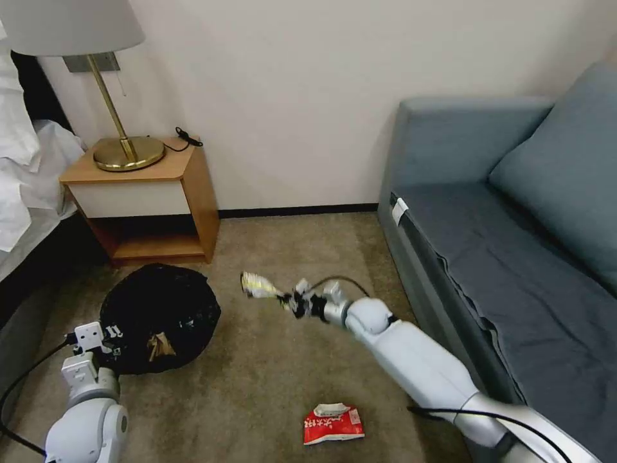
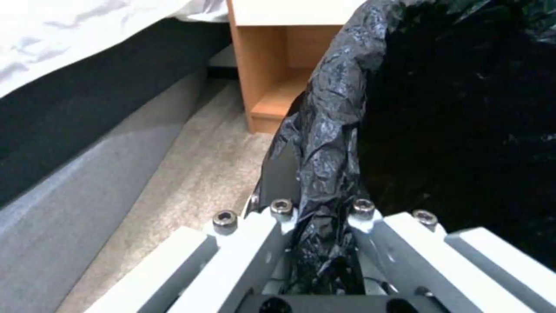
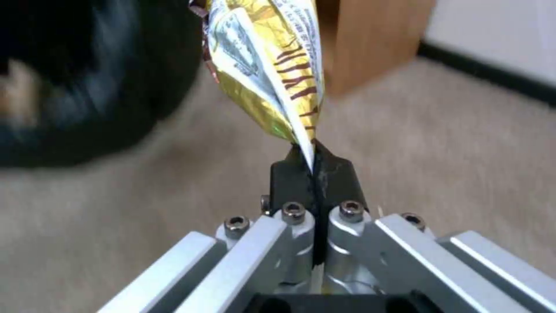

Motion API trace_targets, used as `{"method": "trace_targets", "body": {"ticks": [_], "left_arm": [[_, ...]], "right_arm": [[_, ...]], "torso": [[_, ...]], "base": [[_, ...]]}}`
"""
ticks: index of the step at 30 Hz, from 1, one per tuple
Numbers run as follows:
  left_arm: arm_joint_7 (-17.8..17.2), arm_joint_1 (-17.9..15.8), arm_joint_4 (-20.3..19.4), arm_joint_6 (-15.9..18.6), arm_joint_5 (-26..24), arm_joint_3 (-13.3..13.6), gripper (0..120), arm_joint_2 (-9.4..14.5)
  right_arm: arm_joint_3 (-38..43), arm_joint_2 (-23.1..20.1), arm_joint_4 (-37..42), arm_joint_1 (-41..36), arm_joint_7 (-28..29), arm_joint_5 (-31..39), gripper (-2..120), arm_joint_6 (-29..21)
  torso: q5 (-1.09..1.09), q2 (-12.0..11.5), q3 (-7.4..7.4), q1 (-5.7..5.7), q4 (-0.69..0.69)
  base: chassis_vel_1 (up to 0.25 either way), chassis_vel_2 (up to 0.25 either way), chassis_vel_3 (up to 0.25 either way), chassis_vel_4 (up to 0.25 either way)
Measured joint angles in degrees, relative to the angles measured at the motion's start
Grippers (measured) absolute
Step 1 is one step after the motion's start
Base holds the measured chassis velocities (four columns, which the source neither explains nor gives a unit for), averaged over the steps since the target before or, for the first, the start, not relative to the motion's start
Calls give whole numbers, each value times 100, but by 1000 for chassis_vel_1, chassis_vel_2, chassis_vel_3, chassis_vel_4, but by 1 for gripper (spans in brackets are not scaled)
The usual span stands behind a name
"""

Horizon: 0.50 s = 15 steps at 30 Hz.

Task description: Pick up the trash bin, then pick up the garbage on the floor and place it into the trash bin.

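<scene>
The trash bin (image 1: 160, 308), lined with a glossy black bag, sits left of centre over the carpet. My left gripper (image 1: 110, 341) is shut on its near rim; in the left wrist view the crumpled bag rim (image 2: 333, 130) is pinched between the jaws of that gripper (image 2: 321, 208). A tan paper scrap (image 1: 160, 346) lies inside the bin. My right gripper (image 1: 290, 302) is shut on one corner of a shiny gold-and-white wrapper (image 1: 257, 285), held in the air to the right of the bin. The right wrist view shows this wrapper (image 3: 266, 74) sticking out of the closed gripper (image 3: 312, 161). A red-white packet (image 1: 333, 424) lies on the carpet.
A wooden nightstand (image 1: 151, 206) with a brass lamp (image 1: 125, 151) stands behind the bin, against the wall. A bed (image 1: 26, 193) lies along the left. A grey-blue sofa (image 1: 514, 257) runs down the right side. Bare carpet (image 1: 257, 379) lies between them.
</scene>
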Motion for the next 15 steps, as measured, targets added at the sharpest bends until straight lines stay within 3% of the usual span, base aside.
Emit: {"method": "trace_targets", "body": {"ticks": [7, 15], "left_arm": [[65, 36, -56, 15, 112, 144, 2, -20], [115, 58, -180, 9, 140, 347, 2, -82]], "right_arm": [[-766, 73, 677, 367, 256, 652, 0, -6], [-1337, 449, 696, 546, 455, 917, 0, 80]], "torso": [[-1, 0, 0, 0, 1], [0, 0, 0, 0, 1]], "base": [[0, 0, 0, 0], [0, 0, 0, 0]]}}
